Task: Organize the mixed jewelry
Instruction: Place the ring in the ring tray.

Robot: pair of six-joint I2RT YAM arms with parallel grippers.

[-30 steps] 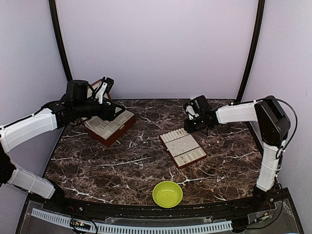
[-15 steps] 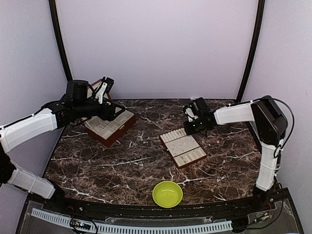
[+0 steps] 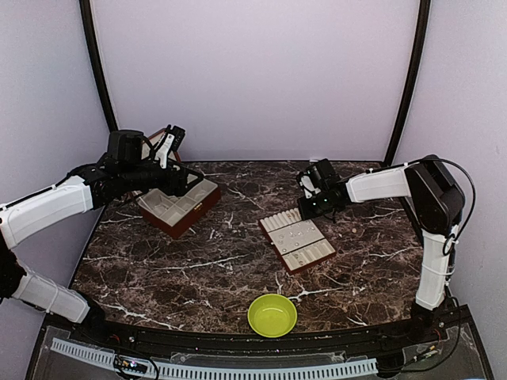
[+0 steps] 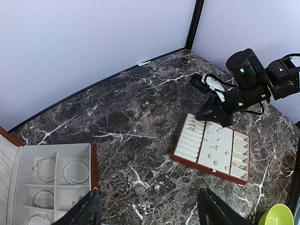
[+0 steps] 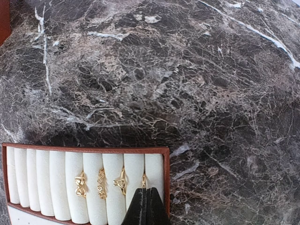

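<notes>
Right wrist view showed the right gripper [image 5: 146, 202] with its jaws clenched tight together, the tips low over the back end of the padded tray [image 5: 84, 151]. They sat just at the last of four gold rings [image 5: 101, 183] tucked between the cream rolls; whether they pinched that ring could not be told. From the left wrist view, the left gripper [image 4: 150, 213] hung with its jaws released wide, grasping nothing, above the marble table [image 4: 136, 117] just beside the red-brown hinged box [image 4: 93, 164]. Several silvery hoops [image 4: 75, 172] lay in the box's cream compartments. Tiny pale bead-like pieces [image 4: 218, 150] sat scattered over the tray's flat middle section. From the top external view, a green bowl [image 3: 272, 314] stood near the table's front edge, well apart from box and tray.
</notes>
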